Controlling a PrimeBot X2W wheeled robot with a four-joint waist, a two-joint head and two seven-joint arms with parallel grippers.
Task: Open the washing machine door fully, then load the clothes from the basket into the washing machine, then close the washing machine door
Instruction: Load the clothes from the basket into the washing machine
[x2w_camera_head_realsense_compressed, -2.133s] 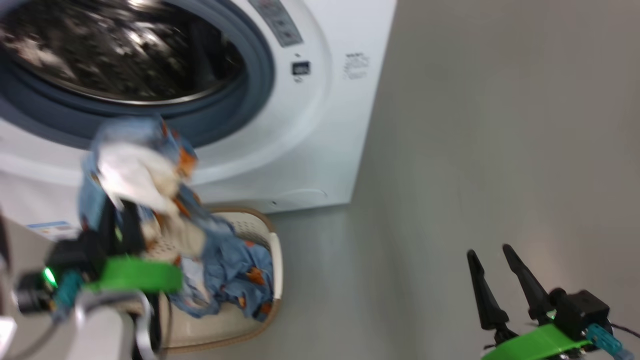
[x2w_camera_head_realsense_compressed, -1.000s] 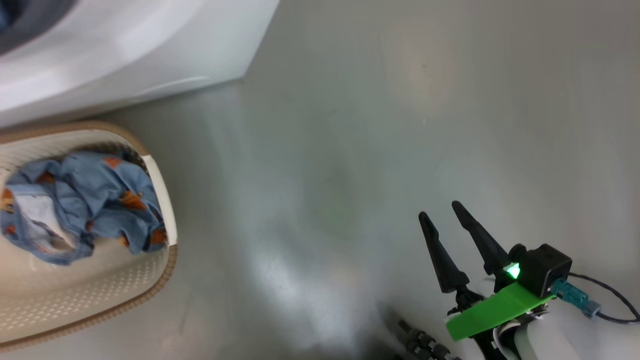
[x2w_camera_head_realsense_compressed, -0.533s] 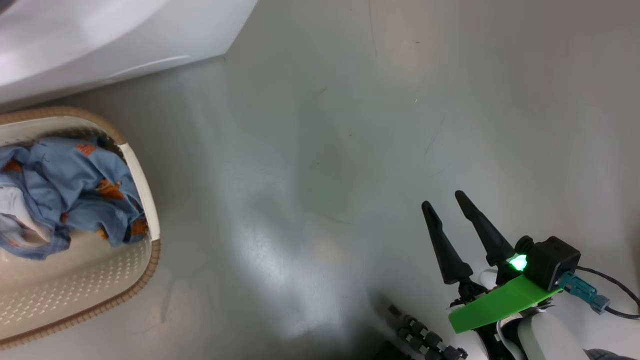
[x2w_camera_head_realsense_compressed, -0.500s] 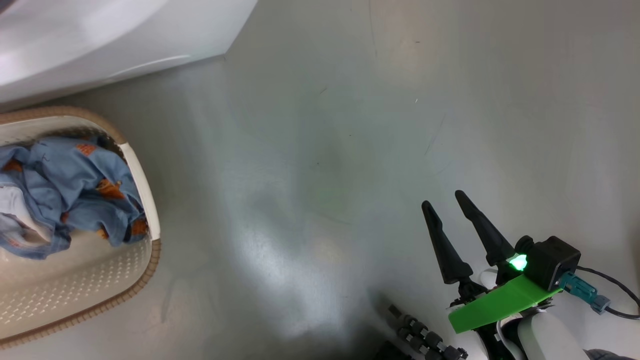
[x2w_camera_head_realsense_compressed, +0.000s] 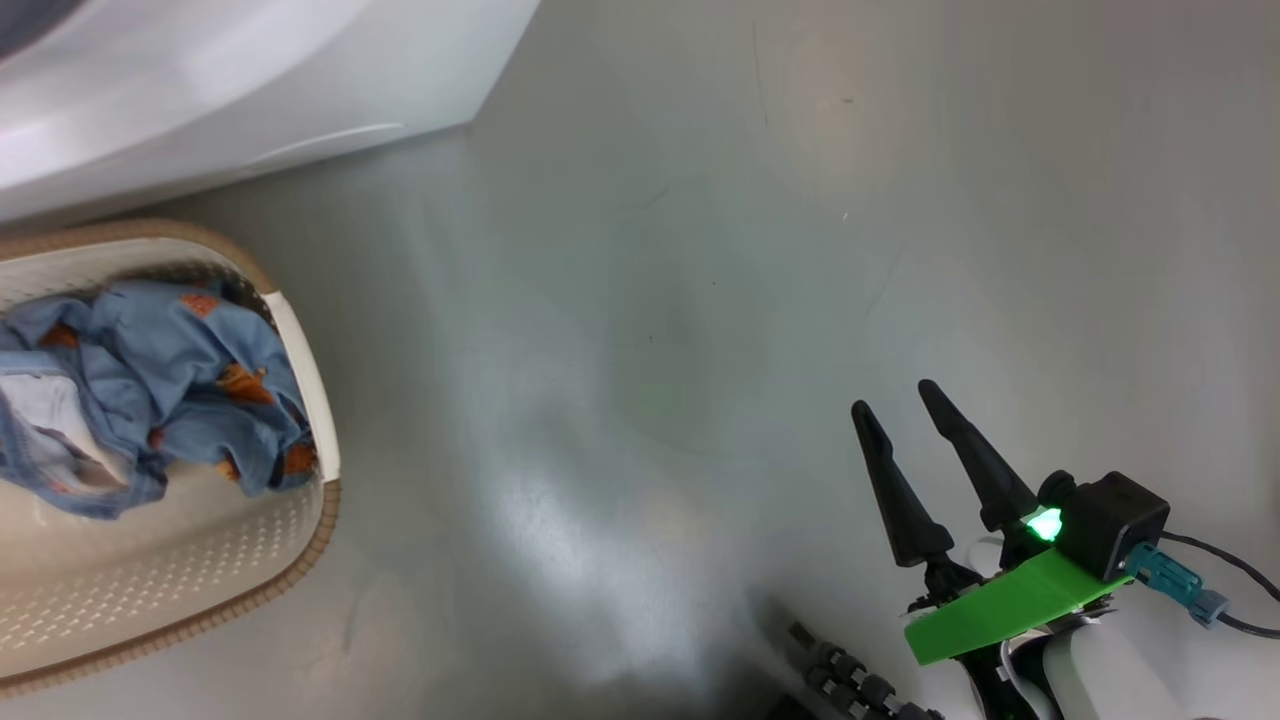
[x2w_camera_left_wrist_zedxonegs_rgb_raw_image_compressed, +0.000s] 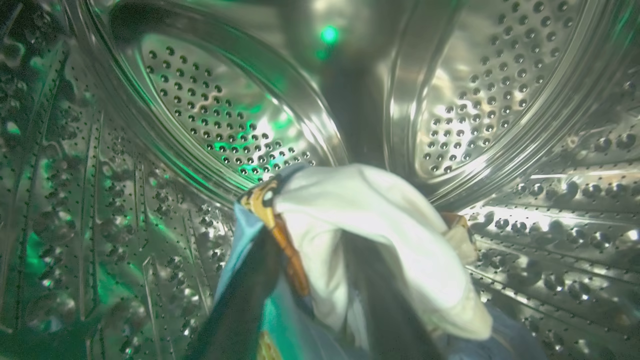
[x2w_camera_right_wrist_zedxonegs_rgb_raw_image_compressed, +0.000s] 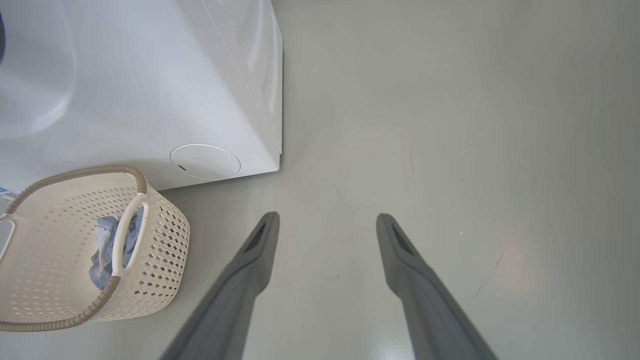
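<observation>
In the left wrist view my left gripper (x2w_camera_left_wrist_zedxonegs_rgb_raw_image_compressed: 310, 245) is deep inside the washing machine's perforated steel drum (x2w_camera_left_wrist_zedxonegs_rgb_raw_image_compressed: 210, 115). Its two dark fingers stand apart, open, with a piece of the clothes (x2w_camera_left_wrist_zedxonegs_rgb_raw_image_compressed: 380, 225), cream-white and light blue, still draped over them and hiding the tips. More clothes (x2w_camera_head_realsense_compressed: 170, 380) (x2w_camera_right_wrist_zedxonegs_rgb_raw_image_compressed: 102, 245) lie in the cream basket (x2w_camera_head_realsense_compressed: 320, 530) (x2w_camera_right_wrist_zedxonegs_rgb_raw_image_compressed: 165, 235) on the floor before the white washing machine (x2w_camera_head_realsense_compressed: 250, 80) (x2w_camera_right_wrist_zedxonegs_rgb_raw_image_compressed: 150, 75). My right gripper (x2w_camera_head_realsense_compressed: 894, 397) (x2w_camera_right_wrist_zedxonegs_rgb_raw_image_compressed: 327, 217) hangs open and empty over bare floor, well right of the basket. The washing machine door is out of view.
Grey glossy floor stretches to the right of the machine and the basket. A round service cover (x2w_camera_right_wrist_zedxonegs_rgb_raw_image_compressed: 205, 161) sits low on the machine's front. A dark ribbed hose (x2w_camera_head_realsense_compressed: 850, 685) and a cable (x2w_camera_head_realsense_compressed: 1220, 600) lie close to my right arm.
Two seconds ago my left gripper held the garment above the basket, outside the drum; its fingers now stand apart inside the drum. The head camera has swung towards the floor. The right gripper has moved down.
</observation>
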